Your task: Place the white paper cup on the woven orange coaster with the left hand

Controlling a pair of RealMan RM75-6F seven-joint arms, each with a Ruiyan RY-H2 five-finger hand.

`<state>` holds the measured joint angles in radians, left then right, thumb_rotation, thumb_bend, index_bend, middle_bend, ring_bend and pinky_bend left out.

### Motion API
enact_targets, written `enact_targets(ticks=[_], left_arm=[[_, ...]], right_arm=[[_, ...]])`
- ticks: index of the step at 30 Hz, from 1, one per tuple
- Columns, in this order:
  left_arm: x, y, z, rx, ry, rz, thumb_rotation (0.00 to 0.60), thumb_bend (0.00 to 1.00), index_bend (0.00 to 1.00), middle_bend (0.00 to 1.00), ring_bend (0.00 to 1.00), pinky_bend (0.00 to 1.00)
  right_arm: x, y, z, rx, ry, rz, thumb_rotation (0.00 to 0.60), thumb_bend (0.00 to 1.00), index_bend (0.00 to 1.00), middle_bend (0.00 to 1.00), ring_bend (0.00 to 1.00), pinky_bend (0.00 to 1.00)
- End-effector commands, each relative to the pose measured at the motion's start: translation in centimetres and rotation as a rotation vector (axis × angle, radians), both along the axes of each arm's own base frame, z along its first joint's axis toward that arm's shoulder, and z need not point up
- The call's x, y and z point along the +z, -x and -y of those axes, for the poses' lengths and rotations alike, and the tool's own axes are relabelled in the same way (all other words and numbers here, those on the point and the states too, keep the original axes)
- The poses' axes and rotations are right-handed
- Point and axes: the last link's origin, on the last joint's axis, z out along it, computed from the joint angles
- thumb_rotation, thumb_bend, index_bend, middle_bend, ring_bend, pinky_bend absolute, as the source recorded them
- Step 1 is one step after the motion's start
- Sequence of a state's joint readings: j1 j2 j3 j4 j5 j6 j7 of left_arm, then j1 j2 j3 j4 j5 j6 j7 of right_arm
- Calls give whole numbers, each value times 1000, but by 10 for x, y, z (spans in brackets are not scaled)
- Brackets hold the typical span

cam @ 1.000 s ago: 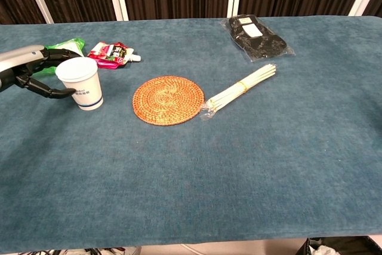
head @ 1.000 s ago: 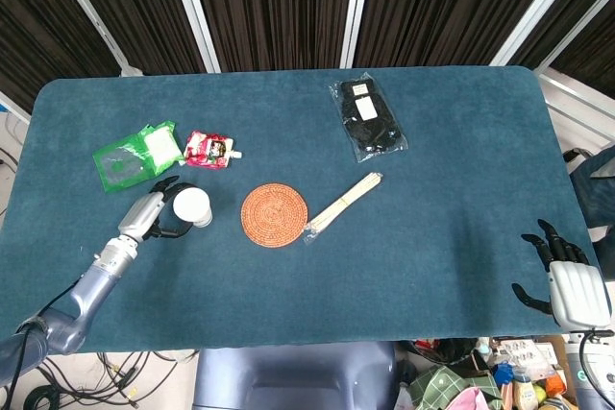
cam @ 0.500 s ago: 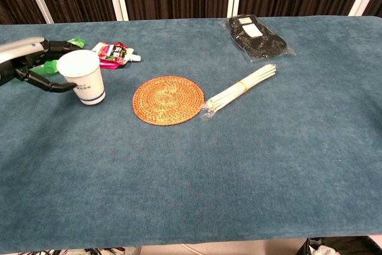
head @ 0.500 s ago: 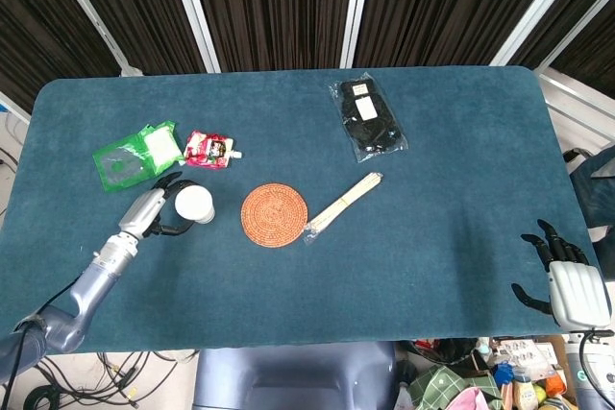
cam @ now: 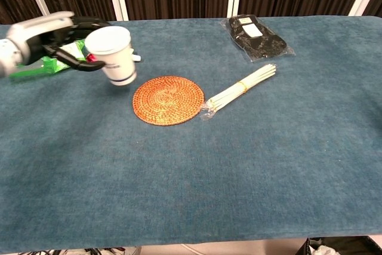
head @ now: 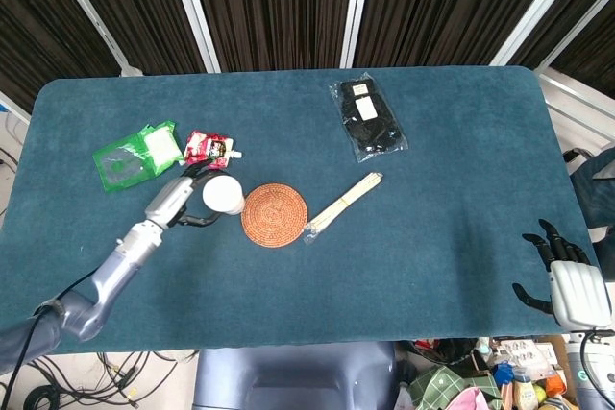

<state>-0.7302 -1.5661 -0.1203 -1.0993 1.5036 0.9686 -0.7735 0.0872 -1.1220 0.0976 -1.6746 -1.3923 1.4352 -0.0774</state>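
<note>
My left hand (head: 176,201) (cam: 57,37) grips the white paper cup (head: 222,195) (cam: 113,54) and holds it upright above the table, just left of the woven orange coaster (head: 275,215) (cam: 168,100). The cup has a blue band near its base. Nothing lies on the coaster. My right hand (head: 567,278) hangs off the table's right front corner with its fingers spread and nothing in it; the chest view does not show it.
A green packet (head: 135,155) (cam: 36,67) and a red pouch (head: 209,149) lie behind the cup. A bundle of sticks (head: 344,203) (cam: 240,92) lies right of the coaster. A black packaged item (head: 369,119) (cam: 256,37) sits at the back.
My left hand has lifted the cup off the table and carried it rightward, close to the coaster's left edge. The right hand has not moved.
</note>
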Motion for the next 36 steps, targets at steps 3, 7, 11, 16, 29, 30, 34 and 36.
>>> enact_targets(ticks=[3,7,11,16,29,30,34,36], left_arm=[[-18,-22,-6,-9,44,28,600,352,254,315,0,0],[-33,-29,-10,6,80,32,600,353,255,315,0,0],[-40,-31,-14,2,82,9,600,352,255,315,0,0],[-48,-32,-17,0,86,-18,600,353,255,315,0,0],[-65,-38,-18,-16,113,-17,600,342,241,306,0,0],[-66,-38,-17,-18,117,-20,600,331,235,301,0,0],[-68,-36,-16,-26,130,-43,600,245,179,268,0,0],[-68,-35,-16,-27,134,-49,600,234,149,254,0,0]], right_arm=[[0,0,0,1,-2,0,600,132,222,47,174,192],[0,0,0,2,-1,-1,600,132,222,47,174,192],[0,0,0,2,-1,-1,600,132,222,47,174,192],[0,0,0,-4,-6,-3,600,133,222,47,174,192],[0,0,0,-4,-4,-4,600,133,222,53,175,192],[0,0,0,-4,-4,-4,600,133,222,53,175,192],[0,0,0,-3,-3,-4,600,132,222,53,175,192],[0,0,0,-2,-3,-4,600,132,222,53,175,192]])
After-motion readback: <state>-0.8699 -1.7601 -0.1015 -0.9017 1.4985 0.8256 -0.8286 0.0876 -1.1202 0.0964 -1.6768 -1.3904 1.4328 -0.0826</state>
